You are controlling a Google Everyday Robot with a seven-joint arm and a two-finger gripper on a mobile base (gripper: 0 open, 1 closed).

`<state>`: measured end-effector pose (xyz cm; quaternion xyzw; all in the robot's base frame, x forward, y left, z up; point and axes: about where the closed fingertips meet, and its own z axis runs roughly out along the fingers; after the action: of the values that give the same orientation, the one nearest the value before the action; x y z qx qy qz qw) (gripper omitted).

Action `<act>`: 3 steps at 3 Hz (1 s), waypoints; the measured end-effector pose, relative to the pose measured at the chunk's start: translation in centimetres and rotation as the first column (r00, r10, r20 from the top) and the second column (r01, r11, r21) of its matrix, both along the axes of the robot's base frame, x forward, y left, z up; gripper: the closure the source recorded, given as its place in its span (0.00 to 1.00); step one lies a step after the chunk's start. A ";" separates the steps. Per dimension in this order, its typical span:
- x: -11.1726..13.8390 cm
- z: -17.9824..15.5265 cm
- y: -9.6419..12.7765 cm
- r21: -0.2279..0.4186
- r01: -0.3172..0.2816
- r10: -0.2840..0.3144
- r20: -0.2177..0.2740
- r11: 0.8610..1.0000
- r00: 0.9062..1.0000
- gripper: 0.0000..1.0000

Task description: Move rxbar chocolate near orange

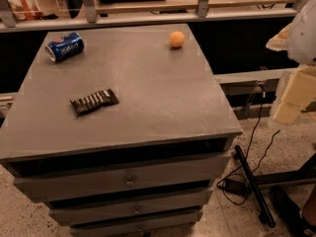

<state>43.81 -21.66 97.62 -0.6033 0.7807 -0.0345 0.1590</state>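
The rxbar chocolate (94, 101) is a flat dark bar with pale lettering, lying at a slight angle on the left front part of the grey cabinet top (148, 83). The orange (177, 39) is a small round fruit near the back right corner of the top. The two are far apart. My gripper (295, 97) hangs at the right edge of the view, beyond the cabinet's right side and above the floor, well away from both things and holding nothing that I can see.
A blue soda can (64, 46) lies on its side at the back left of the top. The cabinet has several drawers (129, 180) in front. Cables and a black bar (253, 184) lie on the floor to the right. A railing and shelf (148, 4) run behind.
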 end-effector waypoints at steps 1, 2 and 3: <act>0.0 0.0 0.0 0.000 0.000 0.000 0.000 1.000 1.000 0.00; 0.2 0.0 0.9 0.101 -0.001 0.001 0.000 0.995 1.000 0.00; 1.9 -1.9 2.2 0.315 -0.003 -0.004 0.022 0.949 1.000 0.00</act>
<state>45.69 -19.51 95.77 -0.5695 0.7745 0.0839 0.2622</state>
